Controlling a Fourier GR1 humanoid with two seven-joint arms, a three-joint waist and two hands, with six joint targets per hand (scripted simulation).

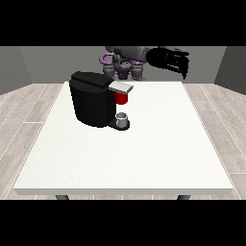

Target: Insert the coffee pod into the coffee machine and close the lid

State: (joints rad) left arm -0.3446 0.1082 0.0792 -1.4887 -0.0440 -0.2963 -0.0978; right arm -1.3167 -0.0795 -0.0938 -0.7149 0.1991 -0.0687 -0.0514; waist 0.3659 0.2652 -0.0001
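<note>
The black coffee machine [92, 98] stands on the left half of the white table [158, 153]. Its grey lid [120, 87] juts out to the right, lying nearly flat. Just under the lid is a red thing at the machine [122, 98]. A small grey thing [123, 118] rests on the machine's base below that; I cannot tell whether it is the pod. The hand at the view's right [169, 60] hangs in the air above the table's far edge, well to the right of the machine and touching nothing. No hand shows at the view's left.
The robot's torso [124, 62] stands behind the table's far edge, just behind the machine. Grey plank floor surrounds the table on all sides.
</note>
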